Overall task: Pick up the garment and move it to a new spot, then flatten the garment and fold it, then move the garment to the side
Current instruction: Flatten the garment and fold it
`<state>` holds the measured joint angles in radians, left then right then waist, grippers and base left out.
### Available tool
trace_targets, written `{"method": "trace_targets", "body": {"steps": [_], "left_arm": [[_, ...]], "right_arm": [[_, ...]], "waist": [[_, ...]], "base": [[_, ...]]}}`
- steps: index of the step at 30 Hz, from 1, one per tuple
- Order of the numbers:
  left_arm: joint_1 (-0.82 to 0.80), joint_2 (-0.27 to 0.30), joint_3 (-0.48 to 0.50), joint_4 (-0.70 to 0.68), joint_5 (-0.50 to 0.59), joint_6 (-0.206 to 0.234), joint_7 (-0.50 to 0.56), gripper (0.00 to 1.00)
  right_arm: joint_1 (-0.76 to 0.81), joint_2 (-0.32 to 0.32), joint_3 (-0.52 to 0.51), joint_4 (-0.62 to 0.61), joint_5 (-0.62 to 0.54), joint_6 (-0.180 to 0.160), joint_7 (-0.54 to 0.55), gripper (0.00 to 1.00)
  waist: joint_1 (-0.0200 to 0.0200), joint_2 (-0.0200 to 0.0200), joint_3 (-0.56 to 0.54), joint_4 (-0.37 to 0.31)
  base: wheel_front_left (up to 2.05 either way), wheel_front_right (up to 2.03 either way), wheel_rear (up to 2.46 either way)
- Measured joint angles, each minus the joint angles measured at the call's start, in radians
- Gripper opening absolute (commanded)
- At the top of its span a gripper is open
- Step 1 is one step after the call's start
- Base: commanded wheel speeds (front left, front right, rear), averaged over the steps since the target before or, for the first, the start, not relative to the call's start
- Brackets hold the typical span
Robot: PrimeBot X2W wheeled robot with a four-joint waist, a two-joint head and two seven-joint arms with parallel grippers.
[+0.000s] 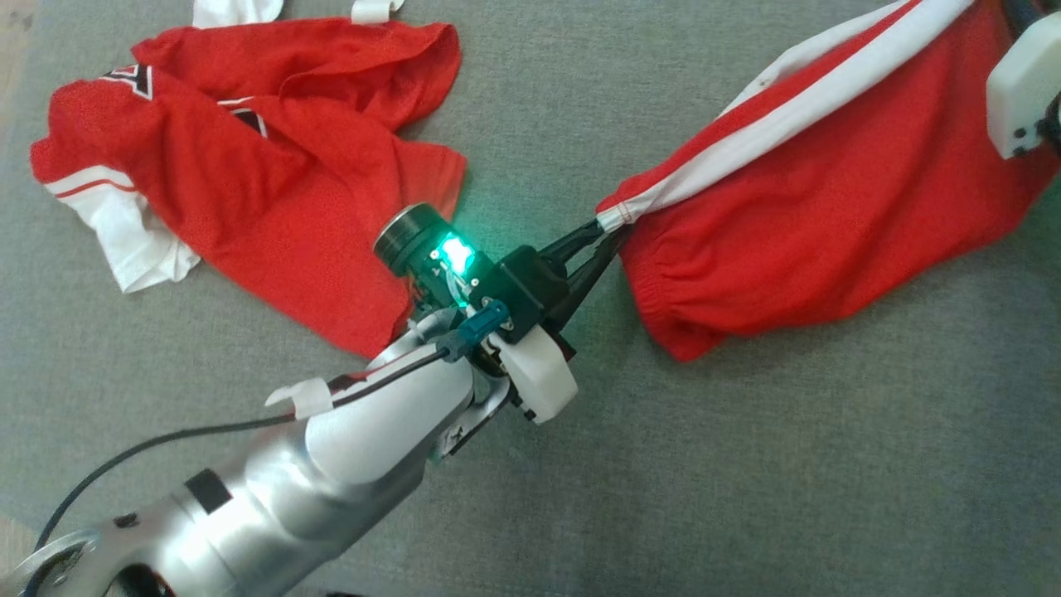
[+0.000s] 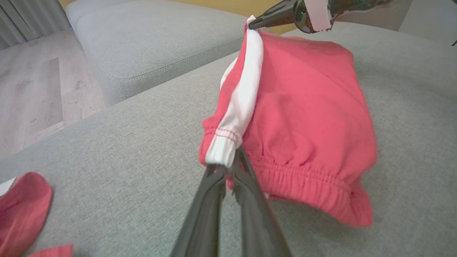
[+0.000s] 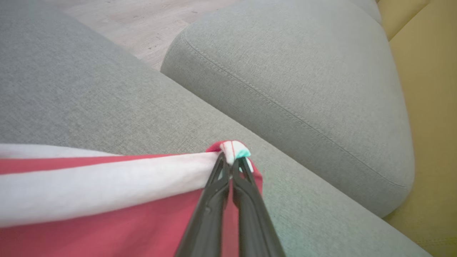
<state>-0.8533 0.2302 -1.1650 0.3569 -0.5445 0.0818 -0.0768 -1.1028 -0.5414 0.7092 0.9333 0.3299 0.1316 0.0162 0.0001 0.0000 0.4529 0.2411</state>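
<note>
The garment is a pair of red shorts with a white side stripe, stretched above the grey cushion between my two grippers. My left gripper is shut on the waistband end of the stripe, and the left wrist view shows the pinch close up. At the stripe's other end my right gripper is shut on the hem corner. The left wrist view catches that right gripper at the top, holding the garment up. The rest of the fabric sags onto the cushion.
A second red jersey with white sleeve trim lies crumpled at the left of the grey sofa seat. Another grey cushion lies beyond a seam, with wooden floor past the edge and a yellow sofa section behind.
</note>
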Motion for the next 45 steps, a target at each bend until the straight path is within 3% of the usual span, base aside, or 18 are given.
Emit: {"method": "trace_targets", "body": {"steps": [2,3,4,5,6,7,14,22,28,35,41,45], "left_arm": [[-0.006,-0.007,0.001,0.007,0.000,-0.003,-0.009,0.00],[-0.006,-0.009,0.001,0.012,0.000,-0.003,-0.013,0.00],[-0.006,-0.012,0.001,0.017,0.000,-0.003,-0.014,0.00],[-0.006,-0.015,0.001,0.021,0.000,-0.003,-0.014,0.20],[-0.006,-0.016,0.001,0.024,-0.001,-0.002,-0.014,0.56],[-0.006,-0.016,0.001,0.027,-0.001,-0.002,-0.018,1.00],[-0.002,-0.003,0.032,0.037,-0.015,0.028,-0.066,1.00],[0.089,0.099,0.112,0.023,-0.060,0.114,-0.128,1.00],[0.220,0.150,0.200,-0.040,-0.115,0.190,-0.163,1.00],[0.431,0.173,0.317,-0.123,-0.137,0.272,-0.173,1.00],[0.594,0.163,0.448,-0.203,-0.078,0.289,-0.173,1.00],[0.715,0.119,0.535,-0.228,-0.023,0.279,-0.173,1.00]], "right_arm": [[-0.002,0.007,0.021,0.027,0.015,0.000,0.000,0.00],[-0.002,0.010,0.029,0.039,0.020,0.000,-0.005,0.74],[-0.004,0.014,0.030,0.054,0.025,0.000,-0.011,1.00],[-0.008,0.019,0.031,0.070,0.032,0.000,-0.012,1.00],[-0.013,0.024,0.037,0.083,0.033,0.000,-0.018,1.00],[-0.017,0.028,0.040,0.091,0.033,0.000,-0.026,1.00],[-0.017,0.069,0.024,0.139,0.108,0.000,-0.148,1.00],[0.052,0.104,-0.077,0.127,0.211,0.000,-0.263,1.00],[0.218,0.142,-0.270,-0.074,0.222,0.000,-0.267,1.00],[0.551,0.277,-0.529,-0.265,0.160,0.000,-0.267,1.00],[0.737,0.372,-0.609,-0.383,0.062,0.000,-0.267,1.00],[0.853,0.417,-0.693,-0.467,-0.004,0.000,-0.267,1.00]], "waist": [[0.0000,0.0000,0.006,0.006],[0.0000,0.0000,0.008,0.007],[0.0000,0.0000,0.009,0.008],[0.0000,0.0000,0.010,0.008],[0.0000,0.0000,0.009,0.007],[0.0000,0.0000,0.008,0.006],[-0.0001,0.0000,-0.040,-0.014],[-0.0002,0.0000,-0.166,-0.056],[-0.0004,0.0001,-0.275,-0.097],[-0.0005,0.0001,-0.382,-0.156],[-0.0002,0.0001,-0.423,-0.207],[-0.0003,0.0001,-0.444,-0.221]], "base": [[0.00,0.00,0.00],[0.00,0.00,0.00],[0.00,0.00,0.00],[0.00,0.00,0.00],[0.00,0.00,0.00],[0.00,0.00,0.00],[0.00,0.00,0.00],[0.00,0.00,0.00],[0.00,0.00,0.00],[0.00,0.00,0.00],[0.00,0.00,0.00],[0.00,0.00,0.00]]}}
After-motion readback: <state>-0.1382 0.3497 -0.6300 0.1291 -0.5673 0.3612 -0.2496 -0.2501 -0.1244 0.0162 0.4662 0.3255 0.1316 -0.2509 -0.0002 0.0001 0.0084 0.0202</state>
